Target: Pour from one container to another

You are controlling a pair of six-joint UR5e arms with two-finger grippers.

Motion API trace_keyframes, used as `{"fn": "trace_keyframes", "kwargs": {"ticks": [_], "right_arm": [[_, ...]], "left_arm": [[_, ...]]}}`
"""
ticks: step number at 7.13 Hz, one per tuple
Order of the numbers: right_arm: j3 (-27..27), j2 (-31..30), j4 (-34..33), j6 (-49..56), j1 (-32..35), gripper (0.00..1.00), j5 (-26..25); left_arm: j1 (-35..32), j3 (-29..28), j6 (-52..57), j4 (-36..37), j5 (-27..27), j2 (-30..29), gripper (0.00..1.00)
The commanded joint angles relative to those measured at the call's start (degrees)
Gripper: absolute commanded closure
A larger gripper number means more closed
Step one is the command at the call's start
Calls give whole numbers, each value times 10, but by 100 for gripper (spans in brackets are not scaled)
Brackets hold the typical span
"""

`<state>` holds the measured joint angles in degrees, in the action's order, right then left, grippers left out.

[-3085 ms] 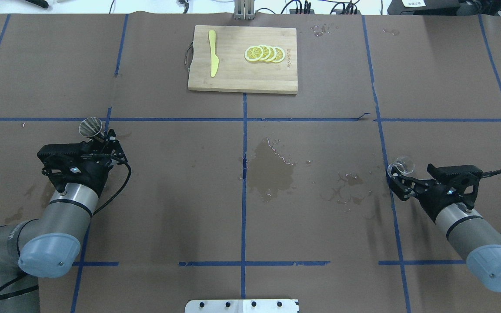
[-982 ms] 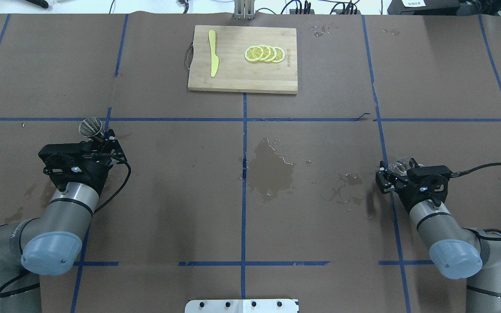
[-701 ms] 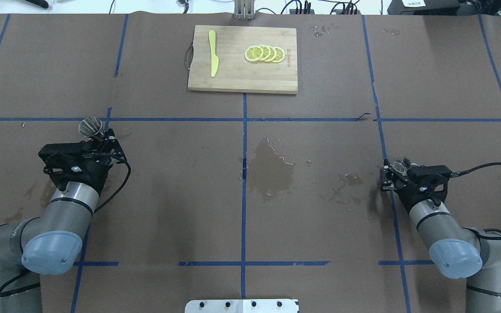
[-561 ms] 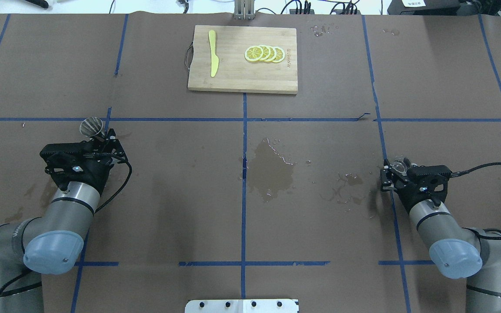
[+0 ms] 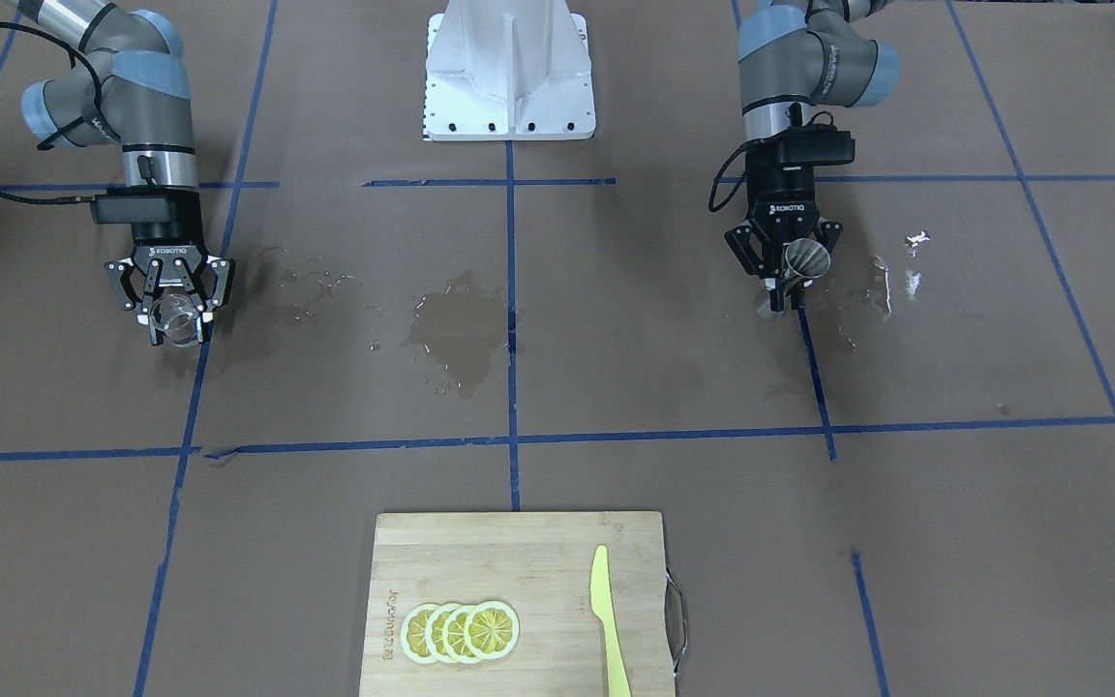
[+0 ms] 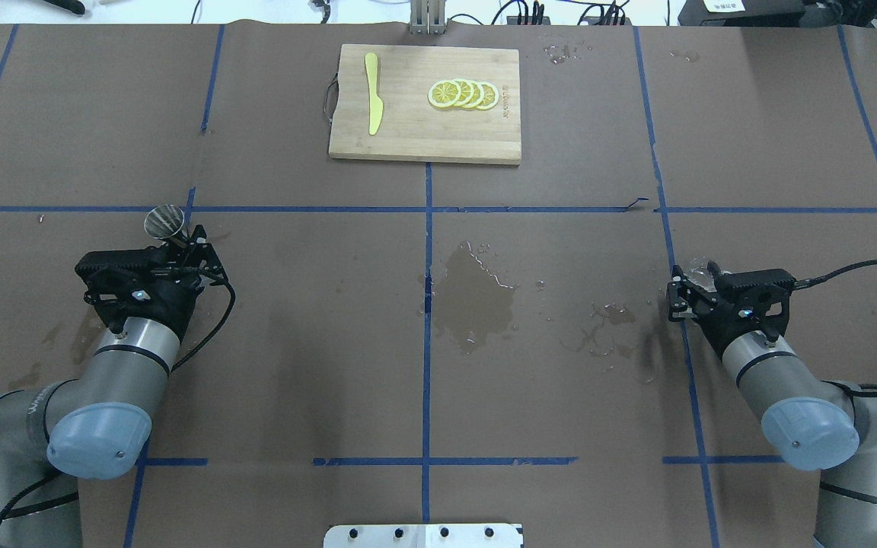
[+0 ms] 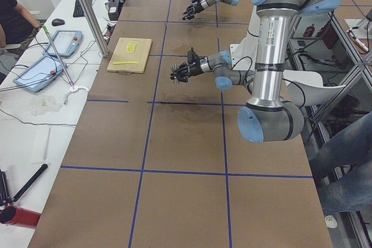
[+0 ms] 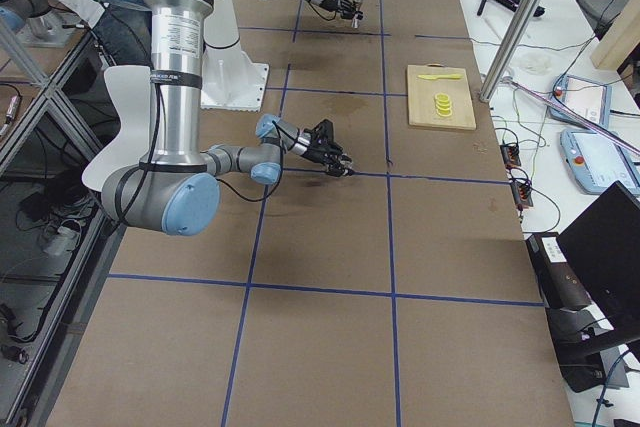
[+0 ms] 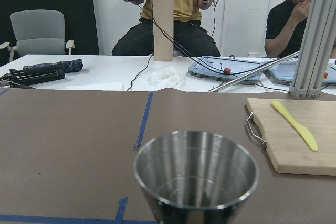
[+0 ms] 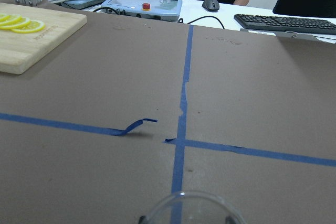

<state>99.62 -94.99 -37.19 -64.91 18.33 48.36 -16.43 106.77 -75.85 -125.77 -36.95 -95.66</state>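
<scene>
The glass cup (image 5: 177, 329) is clenched in my right gripper (image 5: 175, 319), far on my right. The jigger (image 6: 164, 221), mouth up, is clasped in my left gripper (image 6: 180, 245), well apart from it. I should carry the cup level, then tip it slowly over that mouth.

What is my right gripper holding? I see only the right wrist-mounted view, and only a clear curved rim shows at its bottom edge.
Observer: The front-facing view shows the right gripper closed around the small clear glass cup.
Operator: Where is the receiving container?
Observer: The small silver steel jigger sits in the left gripper, far away on the opposite side.
Operator: Is anything between them?
Observer: Yes, a dark wet patch lies on the brown paper between the arms.
</scene>
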Motion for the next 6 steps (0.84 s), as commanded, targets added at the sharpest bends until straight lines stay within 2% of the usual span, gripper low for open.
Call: {"fn": "trace_keyframes", "kwargs": {"ticks": [1,3,5,6], "right_arm": [[28,0,-1,17,23,100,35],[48,5,0,94,44,100,53],[85,23,0,168,73,100,94],[89,43,0,184,82,100,112]], "left_arm": [[4,-1,4,0,0,-8,100],[14,-43,66,-1,-2,-123,100],[25,-44,166,-22,-84,-160,100],[26,-52,237,-90,-114,-174,100]]}}
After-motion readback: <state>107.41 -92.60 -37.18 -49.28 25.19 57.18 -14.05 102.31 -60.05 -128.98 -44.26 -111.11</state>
